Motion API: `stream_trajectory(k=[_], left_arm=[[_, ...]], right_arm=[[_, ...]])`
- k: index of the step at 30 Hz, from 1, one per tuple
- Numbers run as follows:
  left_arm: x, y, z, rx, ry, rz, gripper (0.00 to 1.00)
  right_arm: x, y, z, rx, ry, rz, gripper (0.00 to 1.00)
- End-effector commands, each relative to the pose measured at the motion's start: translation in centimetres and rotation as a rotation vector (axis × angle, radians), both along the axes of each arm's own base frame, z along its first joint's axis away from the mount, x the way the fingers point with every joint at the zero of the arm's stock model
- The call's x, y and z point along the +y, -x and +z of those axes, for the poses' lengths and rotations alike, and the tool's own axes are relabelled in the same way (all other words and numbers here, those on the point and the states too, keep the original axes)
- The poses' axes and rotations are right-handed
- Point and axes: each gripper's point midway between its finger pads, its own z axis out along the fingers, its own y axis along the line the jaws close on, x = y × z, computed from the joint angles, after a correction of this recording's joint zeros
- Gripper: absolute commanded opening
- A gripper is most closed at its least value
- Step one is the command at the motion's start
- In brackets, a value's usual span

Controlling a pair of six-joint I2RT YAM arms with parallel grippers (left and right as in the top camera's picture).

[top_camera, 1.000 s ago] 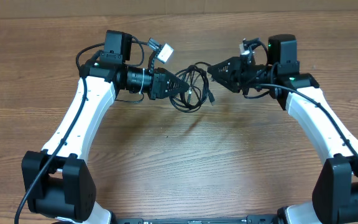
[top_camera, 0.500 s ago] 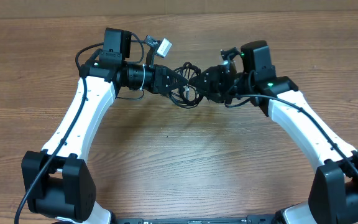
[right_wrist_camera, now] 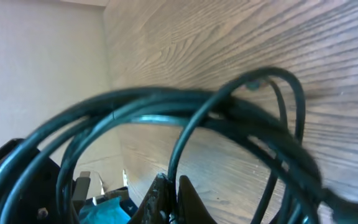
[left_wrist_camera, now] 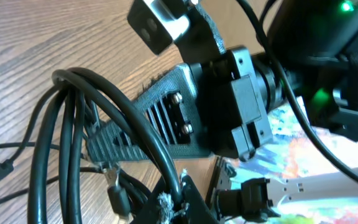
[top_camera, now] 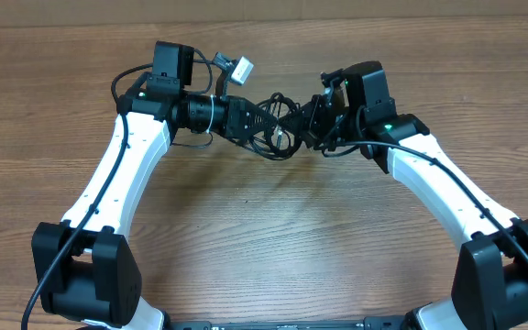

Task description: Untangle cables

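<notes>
meanwhile, the right gripper [top_camera: 294,121], right at the edge of the cables [top_camera: 282,139] a second ago, has swung in against the bundle and brought its jaws together; whether a strand is pinched cannot be told. the left gripper [top_camera: 272,123] stays clamped on the same tangle, at the far middle of the wood-grain table [top_camera: 273,238]. both arms now meet at the knot, likely ready to pull. a pale wall [right_wrist_camera: 36,74] stands beyond.

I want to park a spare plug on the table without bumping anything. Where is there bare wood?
Widest bare table: the wood between left arm and right arm, below the cables. The strip along the far edge is bare too. Crowded: top centre, where left hand and right hand meet at the cables.
</notes>
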Motion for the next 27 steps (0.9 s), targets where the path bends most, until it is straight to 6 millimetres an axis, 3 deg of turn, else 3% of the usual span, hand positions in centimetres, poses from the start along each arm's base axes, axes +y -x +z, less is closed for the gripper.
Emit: stream_trajectory(k=[1, 6, 8, 10, 16, 17, 18, 19, 20, 22, 25, 27], left_arm=[[0.4, 0.3, 1.4, -0.131, 0.005, -0.046, 0.04], [0.6, 1.2, 0.5, -0.184, -0.032, -0.092, 0.04], [0.4, 1.5, 0.9, -0.195, -0.002, -0.112, 0.04], [-0.2, 2.6, 3.1, -0.235, 0.135, -0.183, 0.04], [-0.7, 3.6, 8.3, -0.272, 0.395, -0.297, 0.04], [-0.7, 3.4, 8.6, -0.26, 0.394, -0.296, 0.04], [-0.8, 2.8, 9.2, -0.235, 0.393, -0.292, 0.04], [-0.9, 2.5, 9.7, -0.237, 0.392, -0.293, 0.04], [-0.9, 2.2, 10.0, -0.235, 0.391, -0.292, 0.04], [-0.9, 1.7, 11.0, -0.247, 0.39, -0.293, 0.04], [-1.0, 1.3, 12.5, -0.265, 0.388, -0.295, 0.04], [-1.1, 0.8, 13.5, -0.271, 0.384, -0.273, 0.04]], right_arm=[[-2.4, -1.1, 1.9, -0.045, -0.056, -0.01, 0.04], [-8.4, -2.6, 4.3, -0.049, -0.162, -0.087, 0.04], [-10.6, -3.5, 3.5, -0.037, -0.127, -0.157, 0.04], [-12.7, -4.5, 1.5, -0.024, -0.02, -0.258, 0.04], [-11.9, -2.7, -1.9, 0.085, 0.136, -0.292, 0.04], [-11.6, -2.3, -2.2, 0.089, 0.154, -0.276, 0.09], [-11.5, -1.9, -2.4, 0.09, 0.167, -0.256, 0.43], [-11.6, -1.7, -2.6, 0.101, 0.171, -0.25, 0.58], [-11.9, -1.5, -2.8, 0.116, 0.175, -0.254, 0.66], [-12.4, -1.2, -2.8, 0.117, 0.171, -0.236, 0.73], [-13.2, -1.0, -2.0, 0.111, 0.121, -0.217, 0.74], [-13.4, -0.9, -0.3, 0.051, 0.066, -0.166, 0.74]])
